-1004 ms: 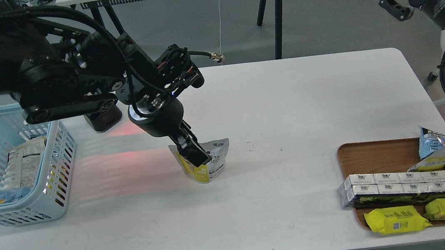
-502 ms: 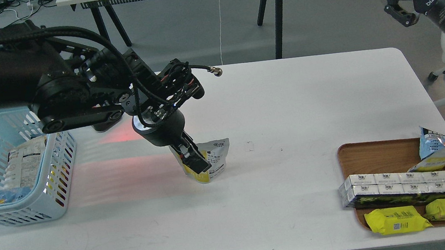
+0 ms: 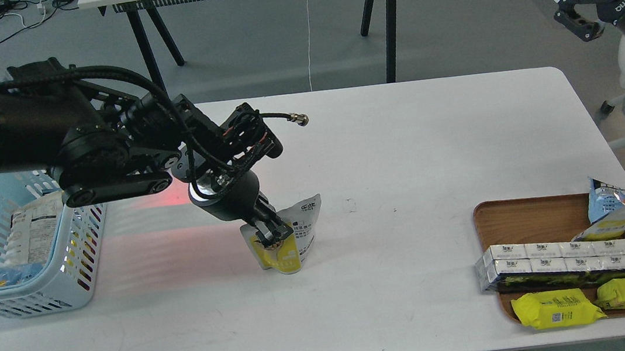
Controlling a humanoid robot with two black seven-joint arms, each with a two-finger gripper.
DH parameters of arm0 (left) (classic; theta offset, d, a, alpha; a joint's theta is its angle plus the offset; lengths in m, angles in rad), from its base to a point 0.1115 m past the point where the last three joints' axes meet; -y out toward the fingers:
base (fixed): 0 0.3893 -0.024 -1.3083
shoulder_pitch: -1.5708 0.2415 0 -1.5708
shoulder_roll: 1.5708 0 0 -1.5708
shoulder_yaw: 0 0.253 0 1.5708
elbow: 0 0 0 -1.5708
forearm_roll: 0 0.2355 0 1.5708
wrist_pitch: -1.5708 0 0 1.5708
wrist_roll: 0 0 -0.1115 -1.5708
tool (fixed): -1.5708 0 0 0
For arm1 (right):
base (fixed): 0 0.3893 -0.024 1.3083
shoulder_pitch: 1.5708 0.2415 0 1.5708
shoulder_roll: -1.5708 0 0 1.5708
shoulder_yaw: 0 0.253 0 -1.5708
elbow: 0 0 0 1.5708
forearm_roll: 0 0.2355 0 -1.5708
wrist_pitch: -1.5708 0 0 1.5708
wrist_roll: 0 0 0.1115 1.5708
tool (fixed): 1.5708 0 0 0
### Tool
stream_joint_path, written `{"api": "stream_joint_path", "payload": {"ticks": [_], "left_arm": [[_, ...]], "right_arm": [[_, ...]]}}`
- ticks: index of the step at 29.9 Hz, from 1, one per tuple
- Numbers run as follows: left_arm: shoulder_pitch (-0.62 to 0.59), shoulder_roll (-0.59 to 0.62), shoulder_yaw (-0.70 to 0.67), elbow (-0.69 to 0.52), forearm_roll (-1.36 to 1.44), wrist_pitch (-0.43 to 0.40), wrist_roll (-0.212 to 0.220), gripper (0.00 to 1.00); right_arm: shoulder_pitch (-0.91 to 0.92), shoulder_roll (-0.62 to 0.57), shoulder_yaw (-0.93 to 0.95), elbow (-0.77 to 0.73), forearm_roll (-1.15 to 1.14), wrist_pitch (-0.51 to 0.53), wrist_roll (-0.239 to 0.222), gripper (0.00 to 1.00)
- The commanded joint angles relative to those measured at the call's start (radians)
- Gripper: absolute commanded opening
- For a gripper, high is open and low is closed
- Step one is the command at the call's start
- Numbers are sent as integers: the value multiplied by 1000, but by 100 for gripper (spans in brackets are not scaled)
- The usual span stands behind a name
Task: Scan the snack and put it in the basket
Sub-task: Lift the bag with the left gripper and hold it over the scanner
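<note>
The snack (image 3: 295, 237) is a small pouch with a white top and a yellow lower part, near the middle of the white table (image 3: 403, 141). My left gripper (image 3: 270, 234) comes down on it from the upper left and is shut on its left side. The pouch leans a little and its base is at the table surface. The light blue basket (image 3: 84, 255) stands at the table's left edge, left of the gripper, with a few packs inside. My right gripper (image 3: 571, 6) is open and empty, high up beyond the table's far right corner.
A brown wooden tray (image 3: 529, 214) at the front right holds a row of silver boxes (image 3: 581, 259), two yellow pillow packs (image 3: 557, 309) and a blue-and-yellow pouch (image 3: 617, 211). A red glow (image 3: 171, 198) lies on the table under my left arm. A second table stands behind.
My left gripper has moved down and closed on the pouch, which has stayed in about the same place. My right gripper has drawn away to the right.
</note>
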Motion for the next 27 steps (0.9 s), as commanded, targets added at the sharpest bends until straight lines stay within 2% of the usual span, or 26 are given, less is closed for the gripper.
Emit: {"api": "stream_joint_path", "payload": {"ticks": [1,9,14,27], "left_arm": [[-2,21,-1,0,0,32,0,0],[-104,118,1,1,7,49,0,0],[-153,170,11,44,1,44,0,0],[-99,210,145,245,12,72,0,0]], "right_arm": [[0,-8,0,11,0,0,0,96],[-5,-20,2,20,17,0,0,96],[-6,-21,6,19,17,0,0,96],[-6,-21,17,22,17,0,0,96]]}}
